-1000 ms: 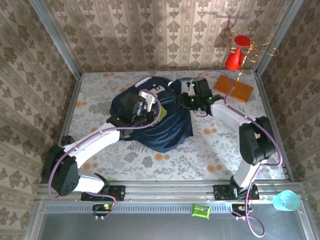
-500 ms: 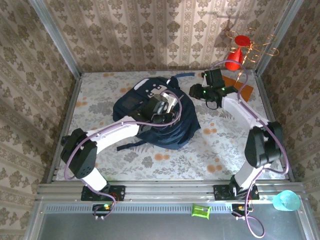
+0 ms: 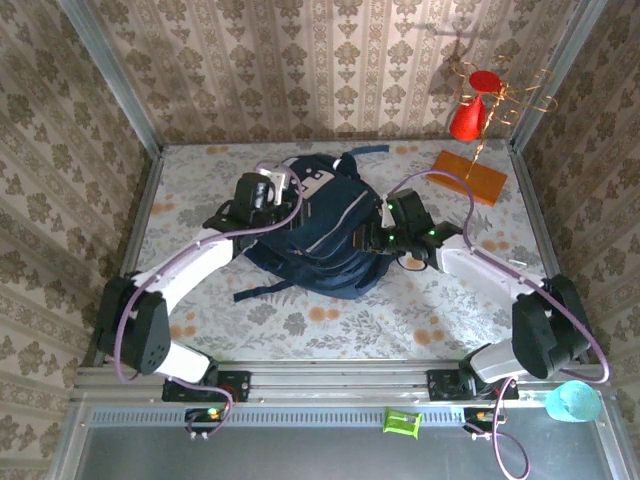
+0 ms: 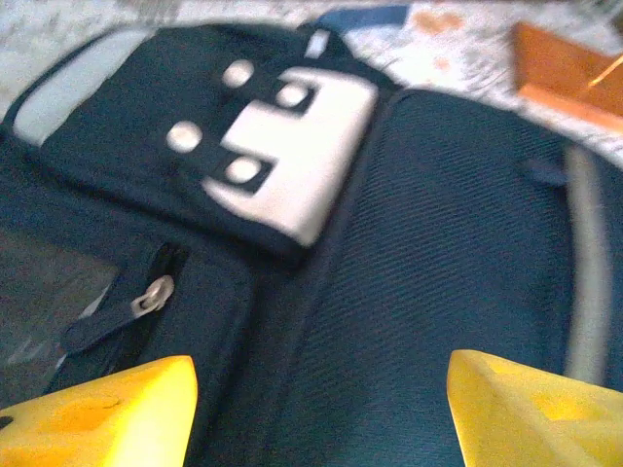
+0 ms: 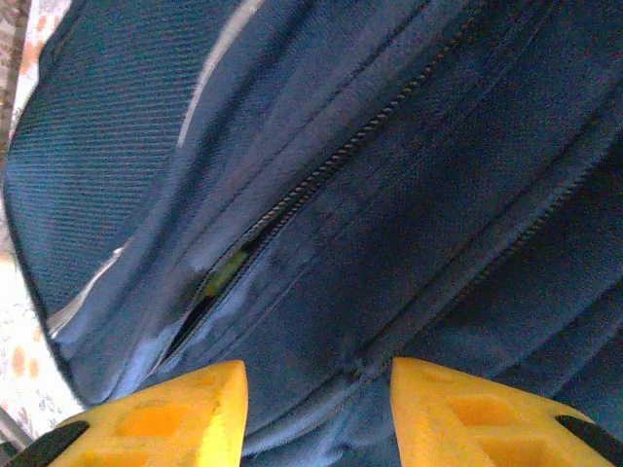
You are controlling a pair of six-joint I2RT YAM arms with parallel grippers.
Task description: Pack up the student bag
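Note:
The student bag point(image 3: 325, 235) lies in the middle of the table, dark navy with a thin light stripe. Its white-grey buckle patch point(image 4: 282, 146) and a metal zip pull point(image 4: 146, 297) face my left wrist view. My left gripper point(image 3: 272, 195) hovers at the bag's upper left corner, open, its yellow fingers point(image 4: 97, 409) wide apart over the dark fabric point(image 4: 321, 418). At the bag's right side my right gripper point(image 3: 372, 240) is open point(image 5: 316, 409) just above a zip seam. A partly open zip point(image 5: 292, 199) shows something yellow-green point(image 5: 224, 272) inside.
An orange flat board point(image 3: 470, 177) lies at the back right, with a red cone point(image 3: 468, 115) and a wire ornament behind it. A dark strap point(image 3: 265, 290) trails from the bag towards the front. A teal cup point(image 3: 573, 400) and a green item point(image 3: 402, 422) sit off the table's near edge.
The bag lies flatter. My left gripper drew back from the bag's middle to its upper left. My right gripper came from the back right down to the bag's right side.

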